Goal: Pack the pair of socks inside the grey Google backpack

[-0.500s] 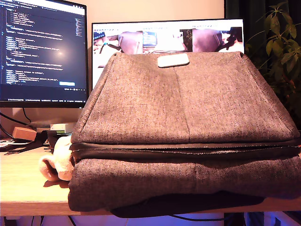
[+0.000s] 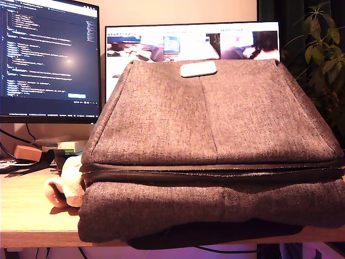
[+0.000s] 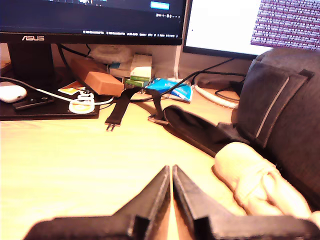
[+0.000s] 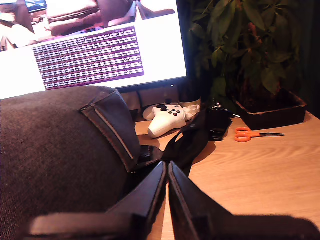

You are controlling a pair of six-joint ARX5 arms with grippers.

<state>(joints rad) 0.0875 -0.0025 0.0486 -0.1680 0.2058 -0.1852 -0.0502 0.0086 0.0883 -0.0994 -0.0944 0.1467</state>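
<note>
Worktop point(image 3: 75, 155) w/ 2 monitors behind: socks point(image 3: 260, 180) lie outside, touching grey Google backpack point(image 2: 215, 124). Nothing packed yet. My first gripper point(image 3: 171, 172) & my second gripper point(image 4: 167, 167): fingers pressed together, empty.

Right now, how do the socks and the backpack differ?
The pair of socks is a small, cream-pink rolled bundle; the grey Google backpack is far larger, grey-brown herringbone weave. The socks lie outside, against the backpack at the exterior view's left; the backpack lies flat with a white patch. Both rest on the wooden desk.
</note>
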